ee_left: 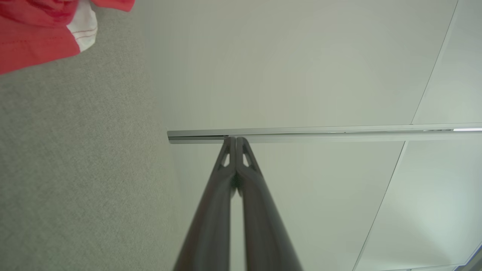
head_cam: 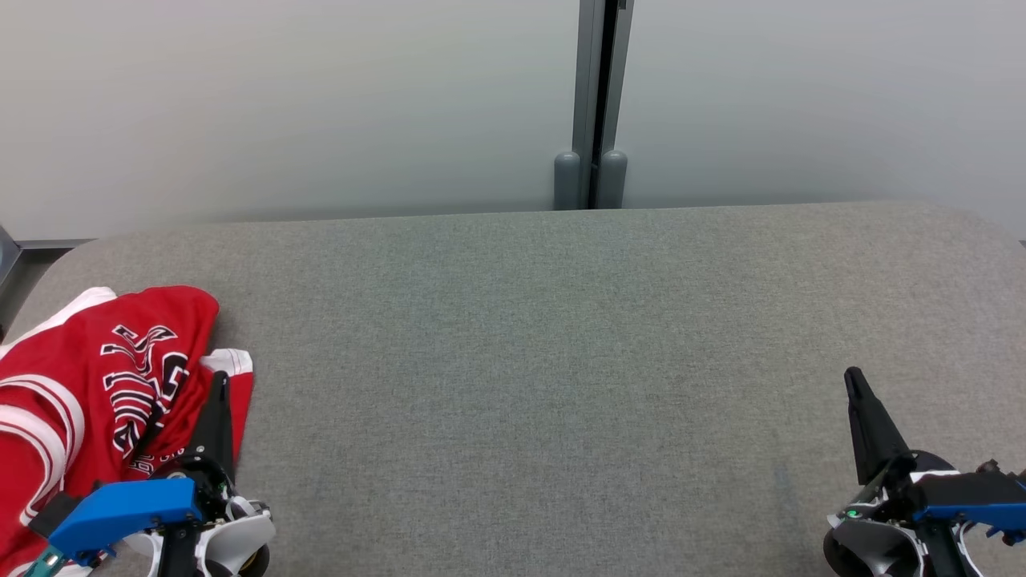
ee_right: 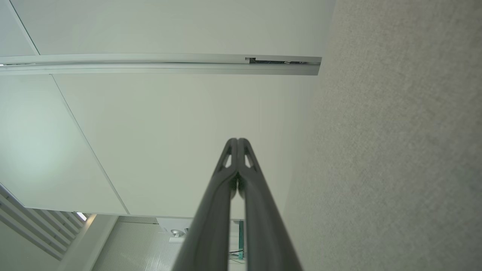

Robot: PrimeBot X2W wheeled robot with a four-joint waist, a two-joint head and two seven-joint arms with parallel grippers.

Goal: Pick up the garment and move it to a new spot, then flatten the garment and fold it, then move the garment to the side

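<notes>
A red garment [head_cam: 96, 385] with white trim and black lettering lies crumpled at the left end of the grey padded table [head_cam: 545, 353]; part of it runs off the head view's left edge. My left gripper [head_cam: 220, 381] is shut, empty, its tip over the garment's right edge by a white hem. In the left wrist view the shut left gripper [ee_left: 236, 140] points past the table toward the wall, with the garment [ee_left: 34, 34] in the top left corner. My right gripper [head_cam: 853, 377] is shut and empty above bare fabric at the lower right. The right wrist view has its fingertips [ee_right: 237, 141] pressed together.
Pale wall panels stand behind the table, joined by a grey vertical post [head_cam: 597, 104] with two rounded feet. The table's far edge runs across the head view, with rounded corners at both ends. A wide stretch of grey fabric lies between the two grippers.
</notes>
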